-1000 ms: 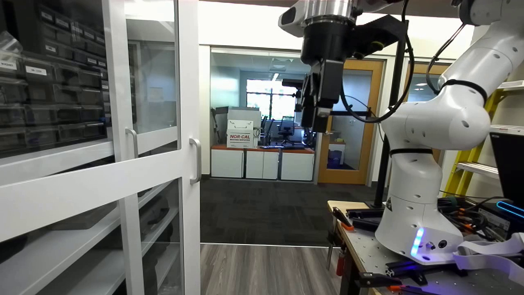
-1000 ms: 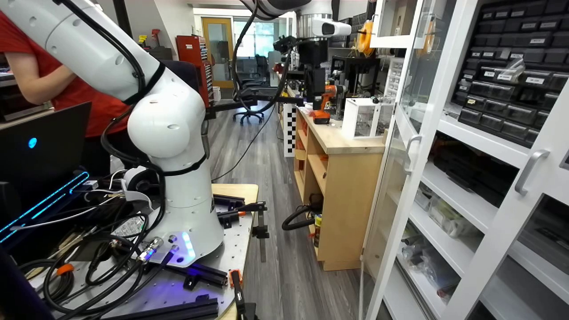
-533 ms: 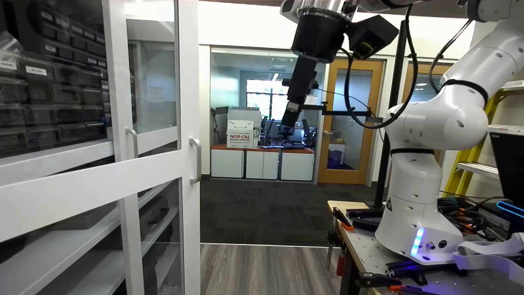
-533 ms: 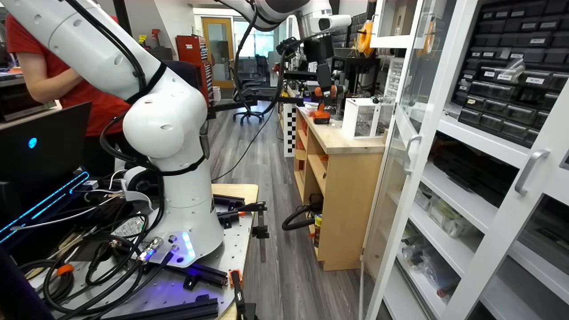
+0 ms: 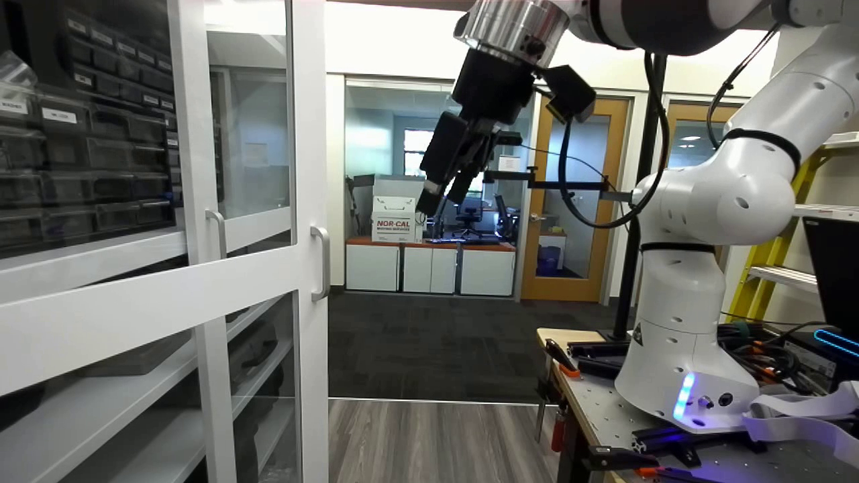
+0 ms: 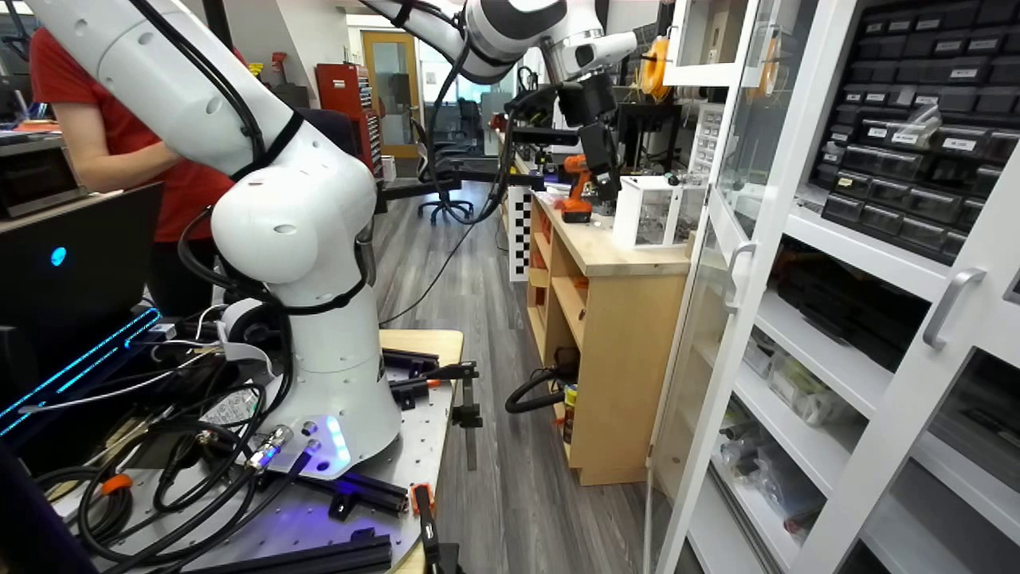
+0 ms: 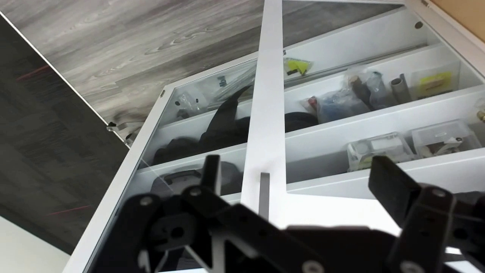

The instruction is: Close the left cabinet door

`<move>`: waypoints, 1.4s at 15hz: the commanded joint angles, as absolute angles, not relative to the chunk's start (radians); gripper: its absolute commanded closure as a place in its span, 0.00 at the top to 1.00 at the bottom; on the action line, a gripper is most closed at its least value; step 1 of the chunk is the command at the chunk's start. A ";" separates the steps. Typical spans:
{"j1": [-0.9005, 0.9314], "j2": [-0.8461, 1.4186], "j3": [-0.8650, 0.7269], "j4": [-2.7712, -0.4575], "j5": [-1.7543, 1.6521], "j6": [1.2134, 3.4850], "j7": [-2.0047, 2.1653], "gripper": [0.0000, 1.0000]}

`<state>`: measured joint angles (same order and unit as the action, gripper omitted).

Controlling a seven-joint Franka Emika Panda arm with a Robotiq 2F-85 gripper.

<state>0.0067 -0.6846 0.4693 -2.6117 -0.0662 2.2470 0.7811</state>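
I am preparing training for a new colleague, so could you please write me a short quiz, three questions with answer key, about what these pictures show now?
1. True or false: the left cabinet door stands open.

2. Choose one. In the wrist view, the gripper is:
(a) shut, with nothing held
(b) open
(c) clamped onto that door

3. Fill in the blank: in an exterior view, the large red lettering on the white box reads "____".

Key: 1. True. 2. b. 3. NOR-CAL.
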 commanded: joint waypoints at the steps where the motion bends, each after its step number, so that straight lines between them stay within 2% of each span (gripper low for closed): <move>1: -0.040 -0.611 0.479 -2.615 -0.141 2.369 0.868 1.00; 6: -0.096 -0.508 0.482 -2.595 -0.256 2.482 0.934 1.00; 7: -0.041 -0.542 0.446 -2.612 -0.224 2.441 0.896 1.00; 14: -0.055 -0.506 0.444 -2.600 -0.249 2.462 0.906 1.00; 21: -0.148 -0.438 0.490 -2.561 -0.409 2.524 1.084 1.00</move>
